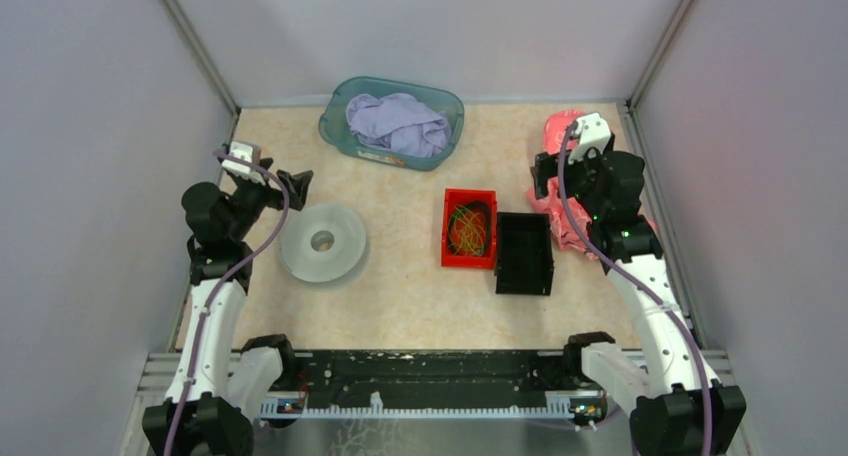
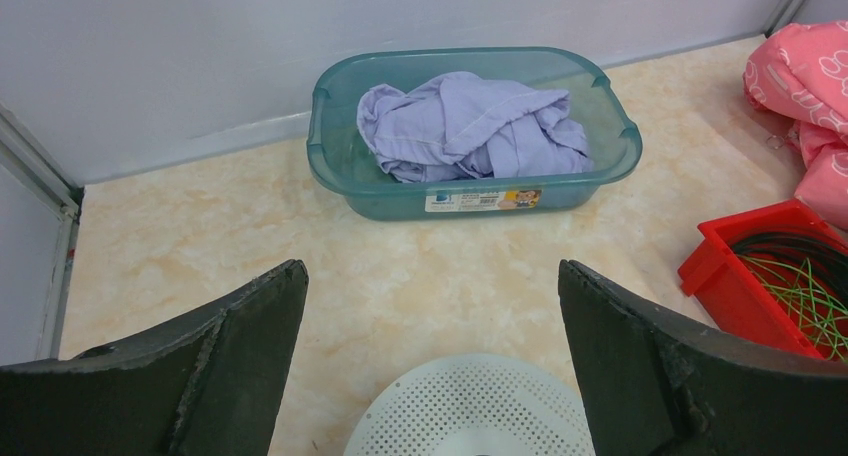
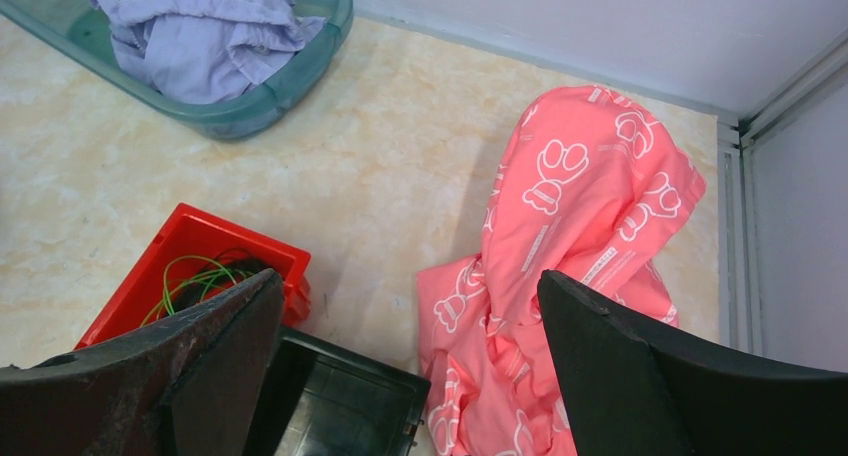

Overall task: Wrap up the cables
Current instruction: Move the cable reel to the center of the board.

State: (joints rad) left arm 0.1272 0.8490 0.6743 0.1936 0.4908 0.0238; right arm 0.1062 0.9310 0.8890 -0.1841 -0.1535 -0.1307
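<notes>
The cables (image 1: pixel 468 231) lie tangled inside the red bin (image 1: pixel 470 194), which keeps the thread-fine wires together. The spool (image 1: pixel 322 242) lies flat near the left gripper (image 2: pixel 430 271), likely so that arm can steady it for winding. The right gripper (image 3: pixel 410 276) hangs near the bin, probably to fetch wire. The 2 grippers gape wide, holding nothing.
</notes>
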